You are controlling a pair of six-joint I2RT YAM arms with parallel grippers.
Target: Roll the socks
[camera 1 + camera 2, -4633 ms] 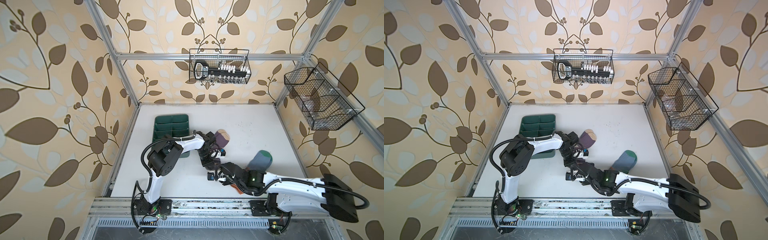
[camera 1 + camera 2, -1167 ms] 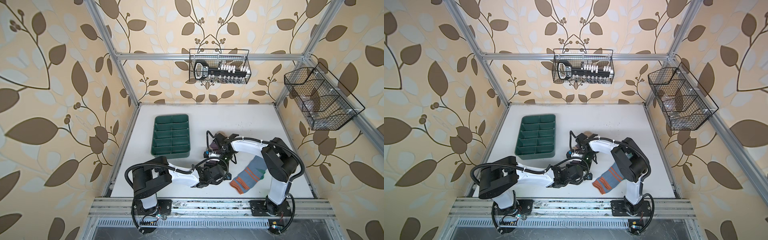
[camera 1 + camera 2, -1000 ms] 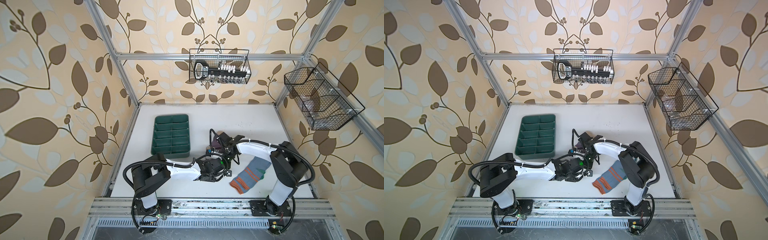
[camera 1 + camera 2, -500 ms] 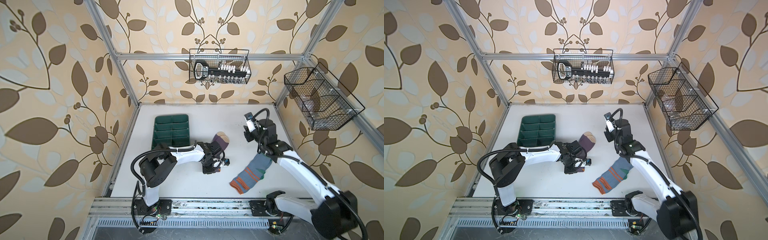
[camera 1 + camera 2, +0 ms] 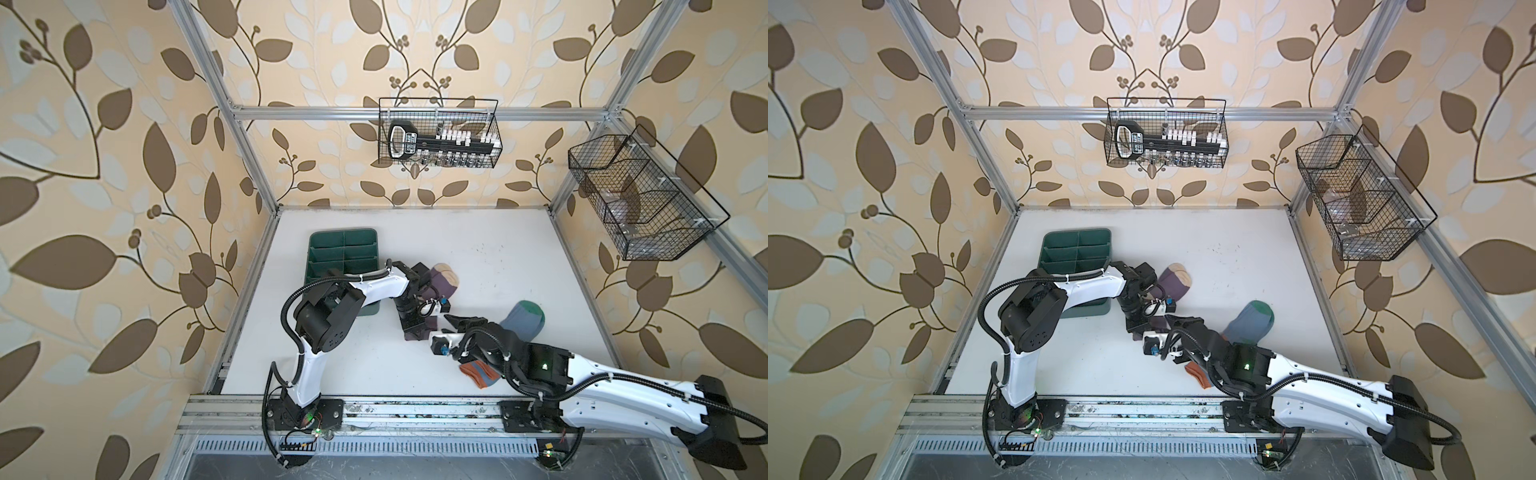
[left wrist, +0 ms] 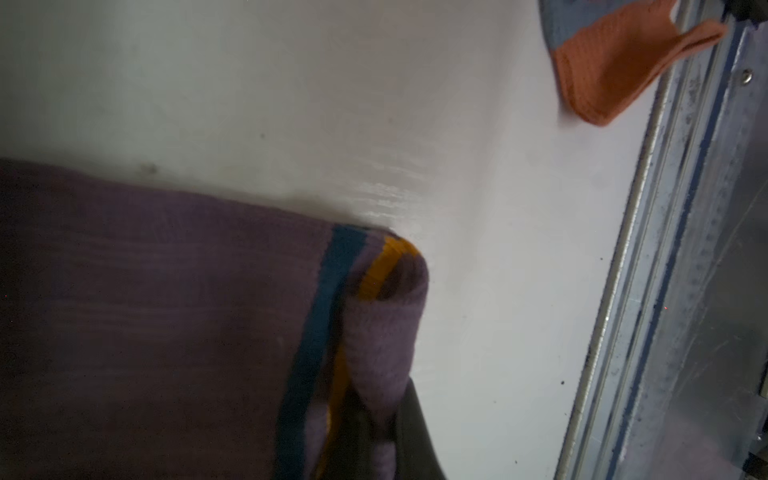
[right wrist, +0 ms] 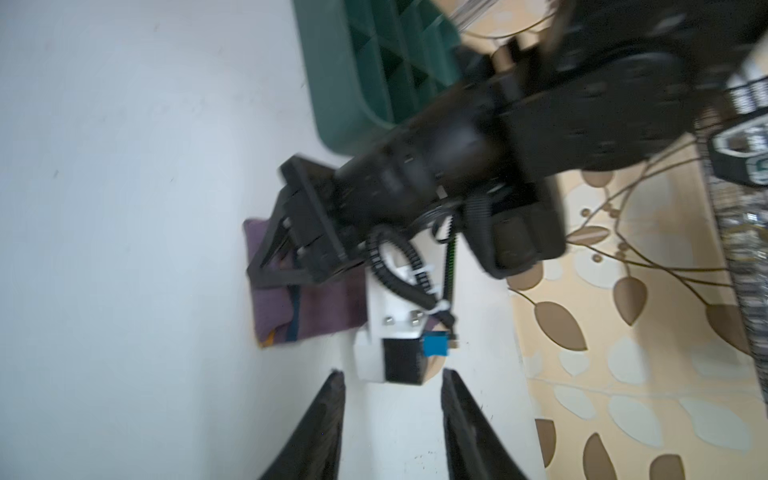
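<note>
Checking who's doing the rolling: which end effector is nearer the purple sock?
Left. The left end effector is shut on the folded cuff end of the purple sock. The right end effector hovers just beside that end with its jaws open, gripping nothing.

My left gripper [image 5: 417, 330] and wrist cover most of the purple sock [image 5: 441, 277] past its toe in both top views, my right arm [image 5: 519, 361] hides the middle of the grey-blue sock [image 5: 524, 323], and my right wrist view is smeared by blur.
</note>
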